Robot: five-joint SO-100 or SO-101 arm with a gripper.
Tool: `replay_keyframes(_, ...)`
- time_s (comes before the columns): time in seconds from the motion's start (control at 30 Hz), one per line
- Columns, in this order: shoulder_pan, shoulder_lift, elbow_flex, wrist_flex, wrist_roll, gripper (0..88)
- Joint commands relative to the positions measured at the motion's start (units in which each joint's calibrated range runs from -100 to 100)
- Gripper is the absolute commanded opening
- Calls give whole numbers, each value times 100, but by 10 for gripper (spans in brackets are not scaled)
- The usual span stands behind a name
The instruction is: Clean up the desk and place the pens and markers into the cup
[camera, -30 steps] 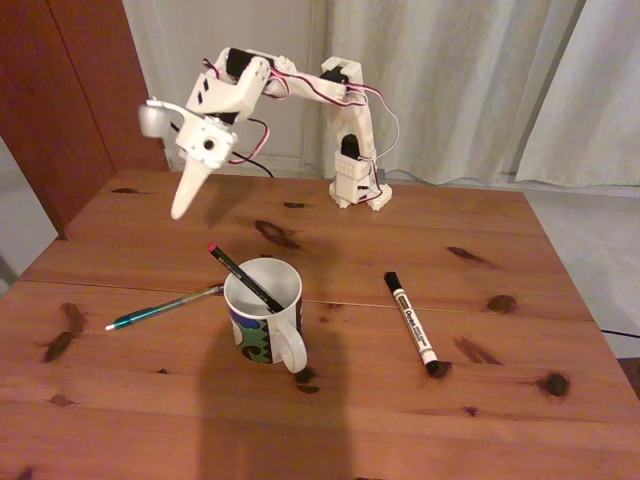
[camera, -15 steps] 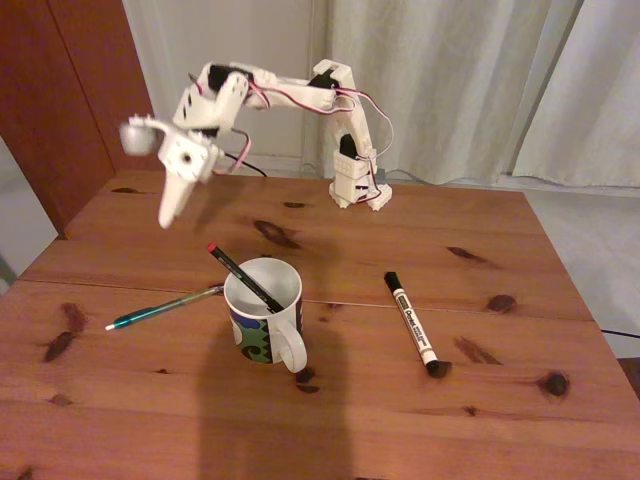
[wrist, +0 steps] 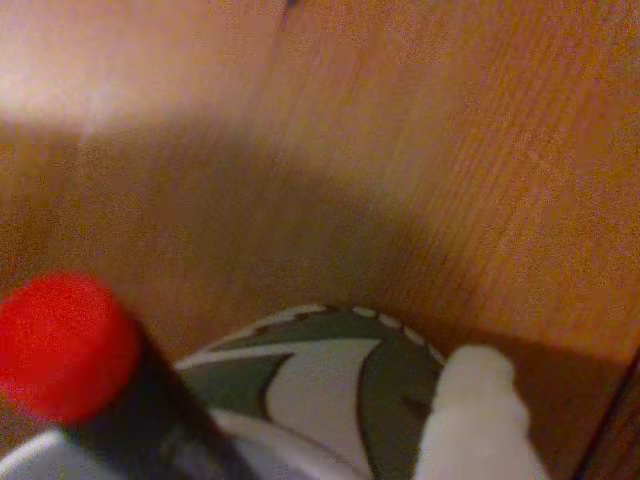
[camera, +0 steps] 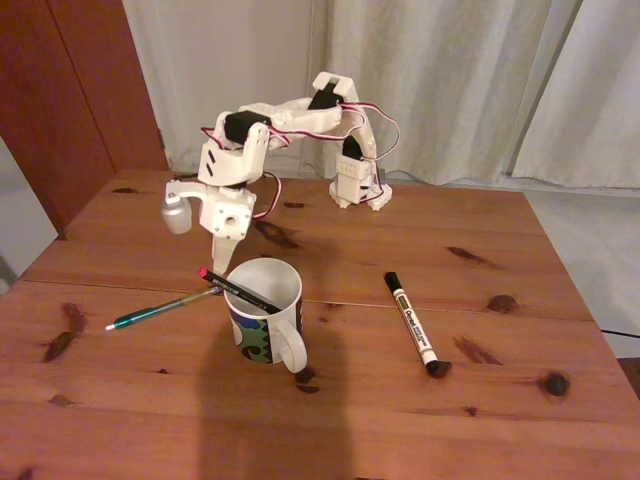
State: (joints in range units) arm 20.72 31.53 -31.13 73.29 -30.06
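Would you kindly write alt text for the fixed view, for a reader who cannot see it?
A white robot arm's gripper points down behind a patterned white cup holding a black pen. On the wooden desk, a teal pen lies left and a white marker right.

Pale pleated curtains [camera: 470, 80] behind, dark wooden panel [camera: 75, 90] at left.

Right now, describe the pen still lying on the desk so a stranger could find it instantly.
On the wooden desk, find the white mug. Just left of it in the fixed view lies a thin teal-green pen with a pale tip, unlike the fat white marker on the mug's right.
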Motion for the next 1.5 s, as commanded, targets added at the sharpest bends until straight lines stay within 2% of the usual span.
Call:
replay_keyframes(0.0, -57, -70, -314, -47, 41, 224)
replay_keyframes(0.4, -178, -54, -305, 30, 36, 224)
replay_keyframes(0.63, 63, -45, -242, 30, 99, 224)
replay_keyframes(1.13, 803, -21, -233, 13, 706, 224)
replay_keyframes(1.47, 1149, 426, -359, -73, 1367, 224)
